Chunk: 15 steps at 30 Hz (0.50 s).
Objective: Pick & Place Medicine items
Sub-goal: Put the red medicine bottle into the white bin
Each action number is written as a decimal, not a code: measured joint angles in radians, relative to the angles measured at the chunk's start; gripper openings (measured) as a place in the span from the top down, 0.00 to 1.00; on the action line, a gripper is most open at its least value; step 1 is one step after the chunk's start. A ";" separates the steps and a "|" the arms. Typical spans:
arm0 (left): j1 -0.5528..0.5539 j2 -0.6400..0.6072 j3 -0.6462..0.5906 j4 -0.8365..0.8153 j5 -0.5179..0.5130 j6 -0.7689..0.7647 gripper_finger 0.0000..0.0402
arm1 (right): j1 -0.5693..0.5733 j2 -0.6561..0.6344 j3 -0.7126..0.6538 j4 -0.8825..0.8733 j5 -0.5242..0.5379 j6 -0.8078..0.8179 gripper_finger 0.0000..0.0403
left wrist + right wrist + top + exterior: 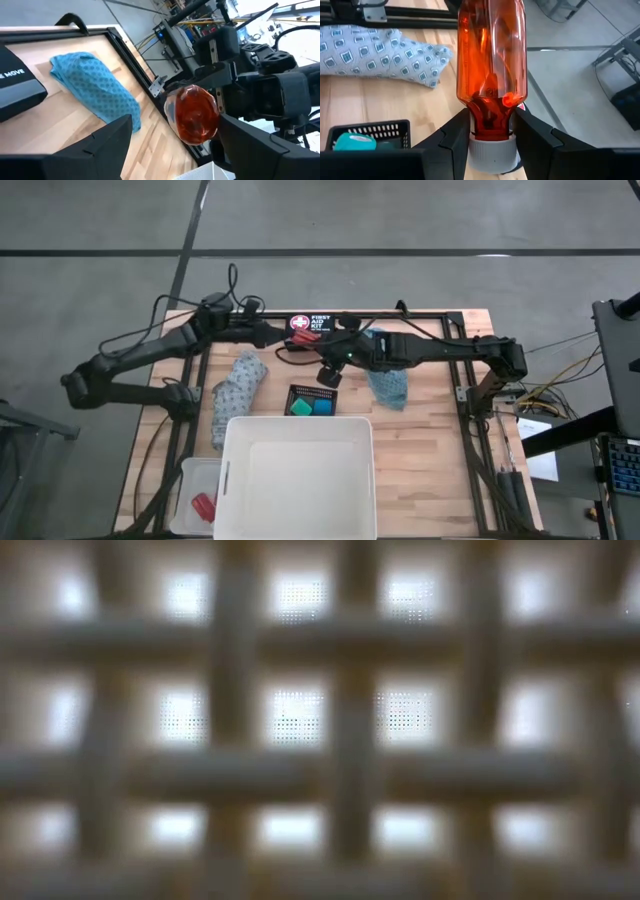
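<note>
We see the right gripper [490, 135] pinching a red bottle [491, 55] by its neck, just above the ribbed white cap [489, 152]; its two dark, flat-sided fingers [451, 137] press in from either side. The bottle is clear amber-red plastic, glossy, round-shouldered and cylindrical, and it stands out straight ahead of the claw, cap toward the wrist. From above, this claw hangs over the far middle of the wooden table [430, 450].

Just below and beside the claw sits the black mesh tray [314, 400], a small square basket with a teal tub [321, 409] and a green tub [299, 409] inside. Beyond the claw lies the grey patterned cloth [380, 52], soft and crumpled, printed with small squares. Behind the claw's arm lies the teal cloth [95, 85], a rumpled heap with a fine dotted weave.

The left gripper [170, 135] faces the bottle's rounded base from close by, its blocky fingers spread wide and holding nothing.

Well away from both claws stands a big white plastic tub [297, 480], smooth-walled and rectangular.
</note>
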 joint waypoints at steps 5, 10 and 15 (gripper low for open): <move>-0.006 0.025 0.000 0.029 0.000 0.001 0.26 | -0.005 0.000 -0.002 0.004 0.000 0.000 0.68; -0.008 0.028 0.000 0.081 0.000 0.000 0.26 | -0.003 0.000 -0.005 0.011 0.000 0.001 0.67; -0.034 0.028 0.000 0.082 -0.008 0.000 0.26 | -0.005 0.000 -0.006 0.051 -0.036 0.000 0.66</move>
